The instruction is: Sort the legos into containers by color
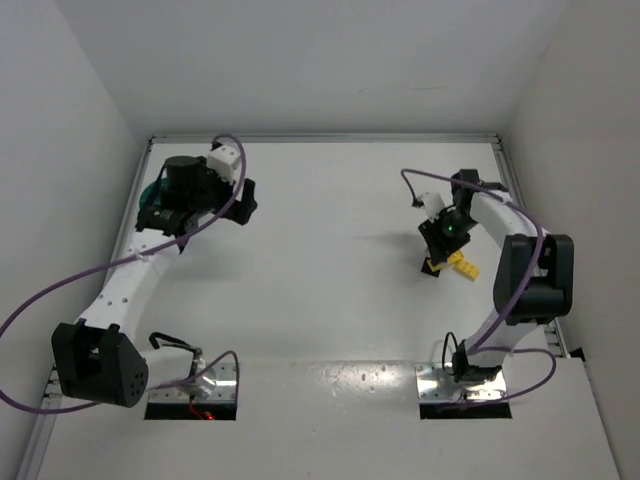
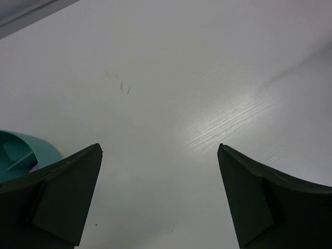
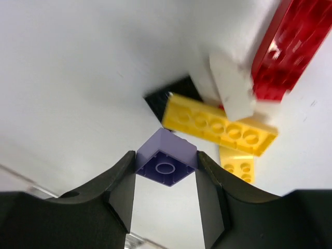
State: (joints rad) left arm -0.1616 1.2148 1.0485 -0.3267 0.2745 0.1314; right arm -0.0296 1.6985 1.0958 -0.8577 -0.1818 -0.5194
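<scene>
**Right arm has the purple brick pinched, and the bowl is way across the table**

We're at the pick-up step. The right gripper (image 3: 165, 167) is down at the little pile on the right side of the table (image 1: 330, 250). Its fingers sit narrow, one on each side of the purple brick (image 3: 166, 157), and both look to be touching it. The brick is tipped so its hollow underside shows. I can't tell if it's off the table yet.

Right behind it are the long yellow brick (image 3: 218, 124), a white brick (image 3: 232, 85) and a red brick (image 3: 282, 52), all crowded together.

The left gripper (image 2: 160, 155) is wide open and holding nothing, hanging over bare table just beside the teal bowl (image 2: 21, 148). That bowl is in the far left corner, well apart from the pile.

My guess for the next move is a straight lift so the yellow one doesn't get dragged along. Then it's a long carry to the bowl, or maybe a handoff to the left arm, and picking the right compartment.
</scene>
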